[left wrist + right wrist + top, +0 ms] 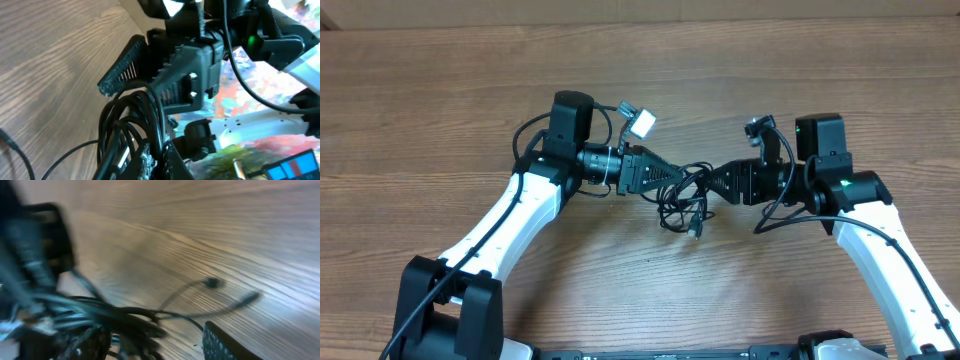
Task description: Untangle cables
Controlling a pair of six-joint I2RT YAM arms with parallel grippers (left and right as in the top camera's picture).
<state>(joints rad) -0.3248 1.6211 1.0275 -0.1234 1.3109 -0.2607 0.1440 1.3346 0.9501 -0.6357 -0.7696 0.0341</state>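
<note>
The cables (685, 200) are a small tangle of thin black cords hanging between my two grippers above the wooden table, with one plug end (697, 232) dangling low. My left gripper (672, 177) is shut on the cables; the left wrist view shows loops of the cables (130, 125) pinched between my left gripper's fingers (162, 162). My right gripper (718, 183) faces it from the right and is open, its ribbed fingers (150, 75) spread. In the blurred right wrist view the cables (125, 317) lie between the right gripper's fingers (150, 347), and two plug ends (215, 282) trail over the table.
A white and grey camera (638, 122) sticks up from my left wrist. A thicker black arm wire (770, 210) loops beside my right wrist. The wooden table (440, 90) spreads all round the two arms.
</note>
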